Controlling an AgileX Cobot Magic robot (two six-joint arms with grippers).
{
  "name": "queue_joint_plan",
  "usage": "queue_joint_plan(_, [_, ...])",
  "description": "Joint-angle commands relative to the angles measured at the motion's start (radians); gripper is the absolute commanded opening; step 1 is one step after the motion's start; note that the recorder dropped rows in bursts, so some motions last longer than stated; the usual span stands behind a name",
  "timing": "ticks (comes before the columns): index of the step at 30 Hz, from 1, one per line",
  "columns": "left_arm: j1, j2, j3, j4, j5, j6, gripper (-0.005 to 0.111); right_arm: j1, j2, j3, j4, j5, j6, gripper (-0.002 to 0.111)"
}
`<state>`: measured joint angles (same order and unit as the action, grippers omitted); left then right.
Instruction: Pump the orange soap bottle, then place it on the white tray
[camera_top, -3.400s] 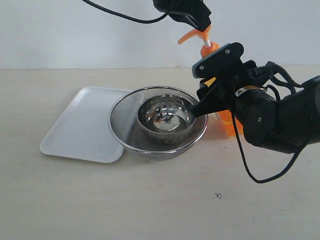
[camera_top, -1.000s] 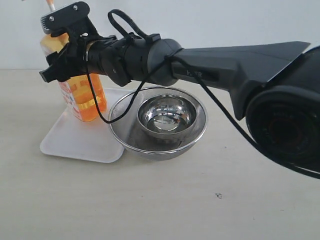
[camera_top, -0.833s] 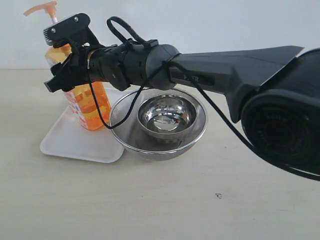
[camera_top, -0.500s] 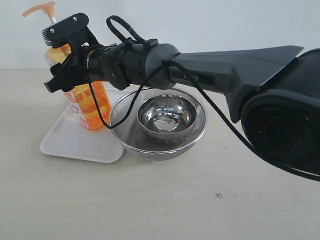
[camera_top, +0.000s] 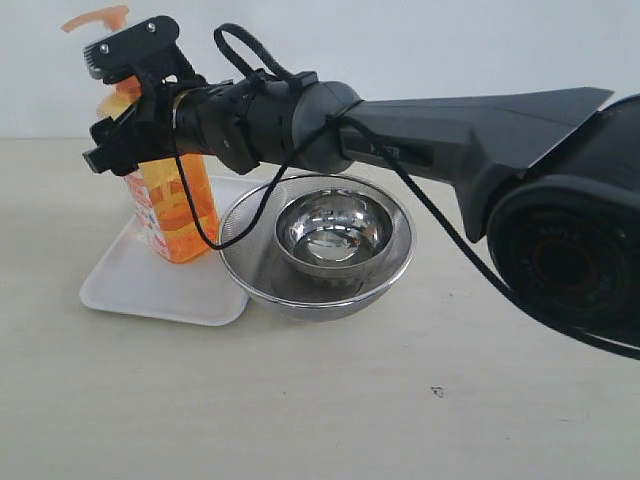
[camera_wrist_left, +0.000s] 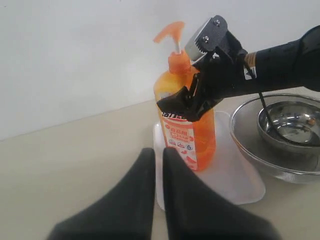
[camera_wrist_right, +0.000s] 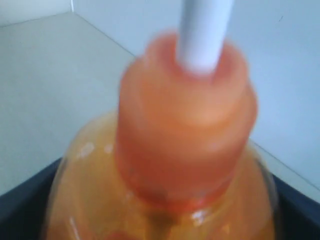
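Left gripper (camera_wrist_left: 157, 156) is the nearest thing in its own wrist view. Its two dark fingers are pressed almost together, with only a thin slit between them, and they hold nothing. Just past their tips lies the white tray (camera_wrist_left: 227, 177). The orange soap bottle (camera_wrist_left: 192, 142) stands on the tray. The bottle is apart from this gripper and does not touch it.

Higher up, the right gripper (camera_wrist_left: 182, 75) comes in from the other side. One black finger lies in front of the bottle's shoulder. The other is behind, on the far side of the shoulder, so the top of the bottle is between them. They do not squeeze the bottle but just stand around it.

Beside the tray is a round mesh strainer (camera_top: 245, 262) with a shiny steel bowl (camera_top: 330, 235) inside. In the exterior view its rim hides the tray's edge on that side. A plain white wall (camera_top: 500, 50) is at the back.

The right gripper hides the bottle's shoulder and part of its label. The right wrist view is blurry and very close. Mostly the orange neck and shoulder and the white stem show there, and the pump head is cut off. The big dark arm (camera_top: 560, 200) blocks much of the table (camera_top: 350, 400) in the exterior view.
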<state>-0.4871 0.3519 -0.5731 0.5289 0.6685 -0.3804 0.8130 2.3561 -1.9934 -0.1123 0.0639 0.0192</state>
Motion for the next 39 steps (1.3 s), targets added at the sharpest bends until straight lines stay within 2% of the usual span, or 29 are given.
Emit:
queue_joint_plan(1, [0.003, -0.005, 0.005, 0.012, -0.018, -0.006, 0.005, -0.001, -0.02, -0.013, -0.003, -0.032, 0.007, 0.091])
queue_joint_plan(7, [0.003, -0.005, 0.005, 0.014, -0.018, -0.006, 0.005, -0.001, -0.026, -0.013, -0.003, -0.006, 0.007, 0.093])
queue_joint_plan(21, [0.003, -0.005, 0.005, 0.056, -0.018, -0.009, 0.005, -0.001, -0.16, -0.013, 0.007, 0.25, 0.013, 0.093])
queue_joint_plan(33, [0.003, -0.005, 0.005, 0.063, -0.008, -0.009, 0.005, -0.005, -0.295, -0.013, 0.0, 0.681, 0.024, 0.093])
queue_joint_plan(39, [0.003, -0.005, 0.005, 0.063, -0.021, -0.046, 0.005, -0.014, -0.307, -0.013, 0.024, 0.764, -0.01, 0.093])
